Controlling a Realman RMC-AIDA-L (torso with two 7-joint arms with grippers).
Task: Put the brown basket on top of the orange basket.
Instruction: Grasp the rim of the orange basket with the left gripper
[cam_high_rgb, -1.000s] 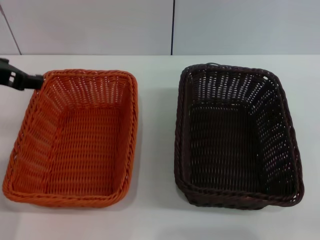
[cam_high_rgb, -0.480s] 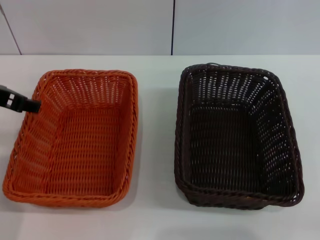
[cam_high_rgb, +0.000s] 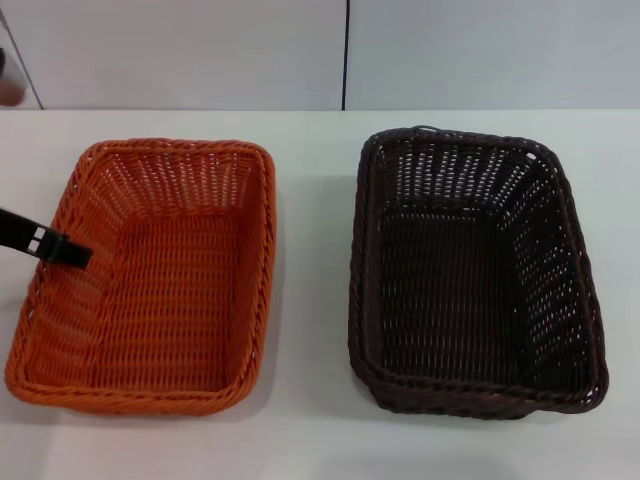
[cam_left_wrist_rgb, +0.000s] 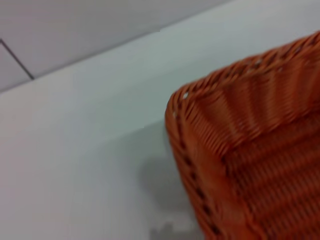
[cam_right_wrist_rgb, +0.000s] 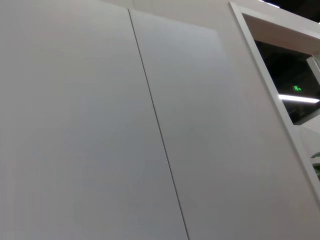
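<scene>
Over orange basket (cam_high_rgb: 150, 275) left rim: left gripper (cam_high_rgb: 68, 252), state unclear; brown basket (cam_high_rgb: 470, 270) well right.

Left gripper (cam_high_rgb: 72, 254), slim black fingers (cam_high_rgb: 70, 253), flat bar shape, 2 small square see-through holes

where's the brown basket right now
In the head view the brown basket sits on the white table on the robot's right, beside the orange basket with a bare strip of table between them.
</scene>
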